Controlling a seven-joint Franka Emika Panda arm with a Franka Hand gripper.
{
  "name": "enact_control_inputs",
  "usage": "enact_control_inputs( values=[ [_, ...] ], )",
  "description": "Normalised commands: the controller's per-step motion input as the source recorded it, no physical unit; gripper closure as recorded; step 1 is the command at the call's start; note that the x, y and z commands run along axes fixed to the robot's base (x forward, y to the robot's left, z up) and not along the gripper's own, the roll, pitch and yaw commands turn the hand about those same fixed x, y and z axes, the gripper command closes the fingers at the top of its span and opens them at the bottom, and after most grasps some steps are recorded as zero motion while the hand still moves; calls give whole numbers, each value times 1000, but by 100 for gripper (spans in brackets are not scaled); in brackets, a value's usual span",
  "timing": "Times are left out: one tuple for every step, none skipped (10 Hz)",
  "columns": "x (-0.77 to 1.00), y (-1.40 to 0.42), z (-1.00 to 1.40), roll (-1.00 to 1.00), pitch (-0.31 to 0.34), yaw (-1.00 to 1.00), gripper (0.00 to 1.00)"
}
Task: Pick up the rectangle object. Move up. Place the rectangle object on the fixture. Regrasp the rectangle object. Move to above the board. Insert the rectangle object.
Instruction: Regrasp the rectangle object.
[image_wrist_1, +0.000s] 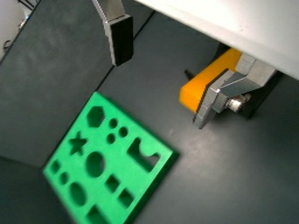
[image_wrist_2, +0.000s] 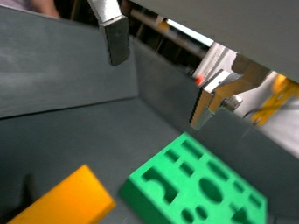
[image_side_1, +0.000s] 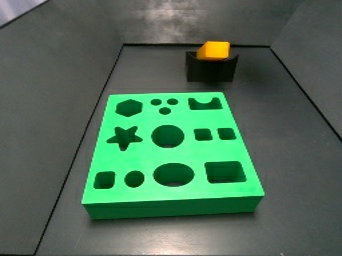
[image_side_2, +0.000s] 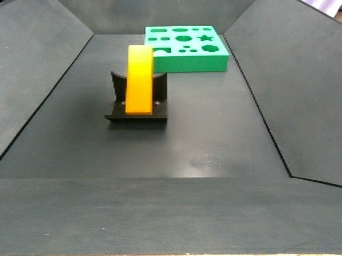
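Note:
The orange-yellow rectangle object (image_side_2: 139, 75) rests in the notch of the black fixture (image_side_2: 136, 108), leaning up along it. In a side view the object's end (image_side_1: 214, 49) shows on top of the fixture (image_side_1: 211, 68). The green board (image_side_1: 171, 150) lies flat on the dark floor, apart from the fixture; it also shows in the other side view (image_side_2: 187, 47). My gripper (image_wrist_1: 163, 74) shows only in the wrist views, open and empty, raised above the floor. The object (image_wrist_1: 205, 79) lies behind one finger (image_wrist_1: 218, 98), not between the fingers. The board (image_wrist_1: 111, 159) is below.
Dark sloping walls (image_side_1: 54, 70) close in the floor on the sides and back. In a wrist view the object (image_wrist_2: 70, 199) and board (image_wrist_2: 198, 188) lie side by side beneath the gripper (image_wrist_2: 162, 70).

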Motion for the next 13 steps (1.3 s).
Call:
enact_control_inputs(
  values=[
    [-9, -52, 48, 1000, 37, 23, 0],
    [-19, -41, 46, 1000, 34, 23, 0],
    [-24, -32, 29, 1000, 32, 23, 0],
    [-21, -25, 9, 1000, 27, 24, 0],
    [-21, -21, 10, 1000, 24, 24, 0],
    [-15, -20, 16, 1000, 20, 25, 0],
    [-12, -19, 10, 1000, 18, 25, 0],
    [-3, -17, 11, 1000, 15, 27, 0],
    [1, -14, 12, 1000, 14, 27, 0],
    [1, -16, 12, 1000, 18, 29, 0],
    [2, -11, 10, 1000, 21, 31, 0],
    [16, -21, 7, 1000, 32, 34, 0],
    [23, -23, 1, 1000, 36, 35, 0]
  ],
)
